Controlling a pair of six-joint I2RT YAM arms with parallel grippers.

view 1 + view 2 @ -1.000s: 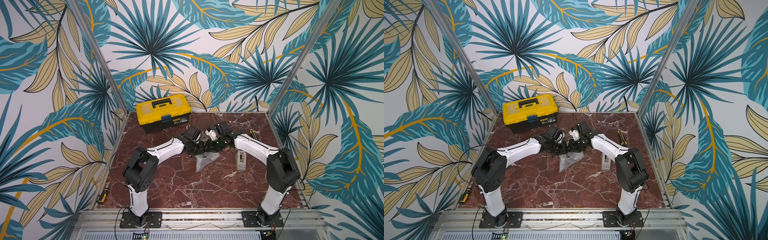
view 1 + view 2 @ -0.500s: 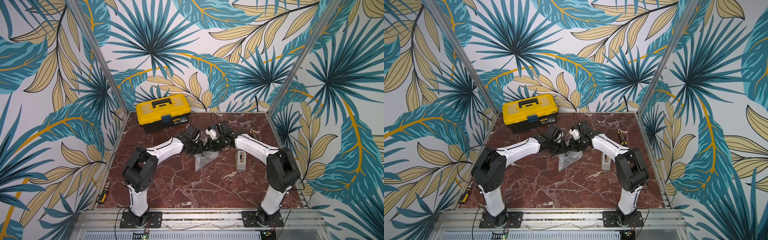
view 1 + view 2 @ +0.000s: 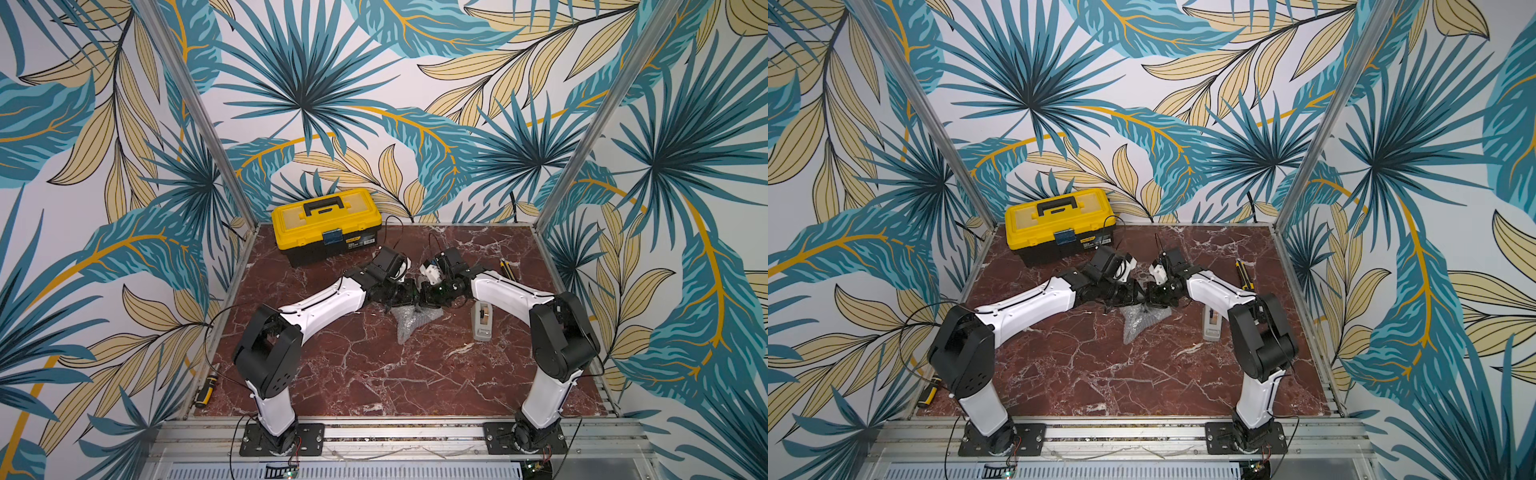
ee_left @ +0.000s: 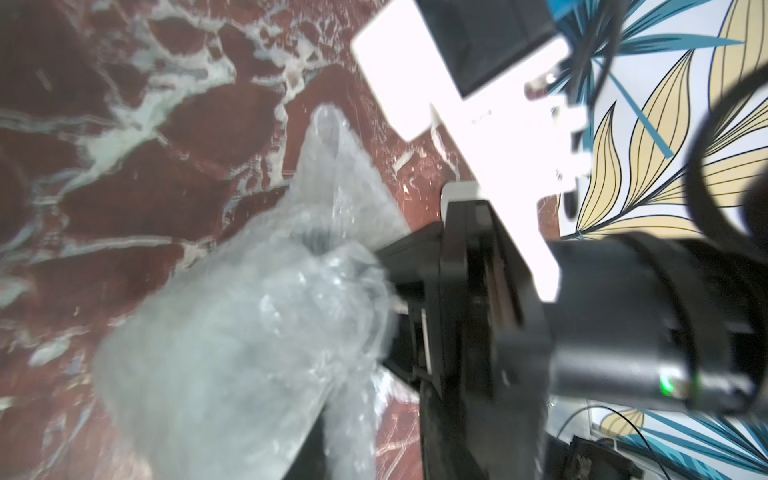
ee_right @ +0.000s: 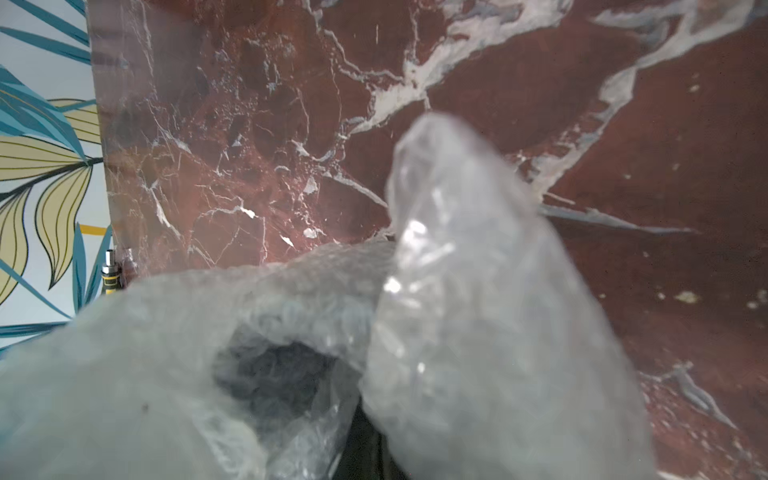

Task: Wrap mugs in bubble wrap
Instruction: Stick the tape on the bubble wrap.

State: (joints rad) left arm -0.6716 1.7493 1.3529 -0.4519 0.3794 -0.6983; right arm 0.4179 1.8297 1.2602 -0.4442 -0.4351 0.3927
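A: Right jaws first: apart or together?
B: Pressed together, pinching a bunched fold of clear, crinkly, air-bubbled plastic bubble wrap [image 4: 257,332]. Black tips sunk into the plastic in the left wrist view.
A: And the left jaws?
B: Impossible to tell, apart or together. Hidden beneath the same wrap in the left wrist view, lost among dark parts in both top views.
A: Whereabouts of the mug?
B: Inside the bundle. Small dark cylindrical mug [image 5: 274,374], visible only as a dark rounded hollow through cloudy plastic in the right wrist view; colour and rim too blurred to confirm.
A: Position of the bundle itself?
B: Resting on the red-brown, white-veined marble surface [image 3: 374,374], roughly mid-width, directly below the meeting tips of the white-and-black left arm [image 3: 320,303] and right arm [image 3: 511,293]. One pointed flap trailing toward the front edge in both top views. Another flap raised close to the right wrist camera.
A: Further out?
B: Near the bundle on the right arm's side, not touching: grey-white tape dispenser [image 3: 481,322]. At the back, left of centre, close to the wall: closed yellow plastic toolbox [image 3: 326,226] with black handle. Near the right edge: slim yellow-and-black hand tool [image 3: 508,268], too small to name. Beside the left edge, toward the front: yellow-and-black screwdriver [image 3: 206,388]. All around: wallpaper [image 3: 374,104] of teal and cream palm leaves.
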